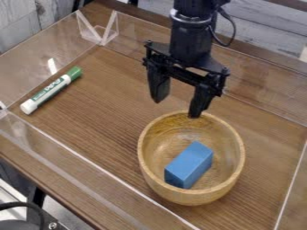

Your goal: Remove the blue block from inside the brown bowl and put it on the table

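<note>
The blue block (188, 165) lies inside the brown bowl (153, 144), resting on the bowl's floor a little toward its near side, one long face up. Nothing touches it. The hand (178, 96) hangs above the bowl's far rim, pointing straight down, its two dark fingers spread wide and empty. One fingertip appears to sit level with the rim, though from this angle it is hard to say whether it is over the bowl's hollow or just behind it.

None of the task is done: the block has not been gripped, lifted or set on the bench (108, 99). What remains is the descent into the bowl, the grasp, the lift clear of the rim, and the placing on open wood beside the bowl. A green marker (52, 88) lies well left of the bowl.
</note>
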`<act>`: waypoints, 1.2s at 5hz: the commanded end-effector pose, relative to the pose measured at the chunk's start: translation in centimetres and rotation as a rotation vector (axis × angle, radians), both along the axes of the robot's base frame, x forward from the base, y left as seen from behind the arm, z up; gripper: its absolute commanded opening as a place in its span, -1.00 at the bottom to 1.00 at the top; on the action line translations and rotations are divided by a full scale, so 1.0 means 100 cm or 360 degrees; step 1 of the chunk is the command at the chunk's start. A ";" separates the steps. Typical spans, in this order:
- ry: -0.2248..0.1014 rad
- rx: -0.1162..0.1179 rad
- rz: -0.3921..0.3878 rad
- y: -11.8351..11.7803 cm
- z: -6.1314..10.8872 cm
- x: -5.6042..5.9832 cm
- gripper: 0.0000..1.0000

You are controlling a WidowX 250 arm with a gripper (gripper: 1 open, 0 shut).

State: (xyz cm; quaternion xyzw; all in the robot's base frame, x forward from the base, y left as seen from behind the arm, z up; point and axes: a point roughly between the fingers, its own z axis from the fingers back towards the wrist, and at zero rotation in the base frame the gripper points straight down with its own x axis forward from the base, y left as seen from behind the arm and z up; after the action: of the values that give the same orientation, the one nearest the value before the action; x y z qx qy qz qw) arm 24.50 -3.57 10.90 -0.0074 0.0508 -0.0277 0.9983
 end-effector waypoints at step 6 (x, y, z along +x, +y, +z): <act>-0.0138 -0.0096 -0.0211 -0.028 -0.012 -0.010 1.00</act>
State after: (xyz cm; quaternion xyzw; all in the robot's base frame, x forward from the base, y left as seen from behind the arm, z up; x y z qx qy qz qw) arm 23.03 -6.21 8.40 -0.0290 0.0355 -0.0933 0.9946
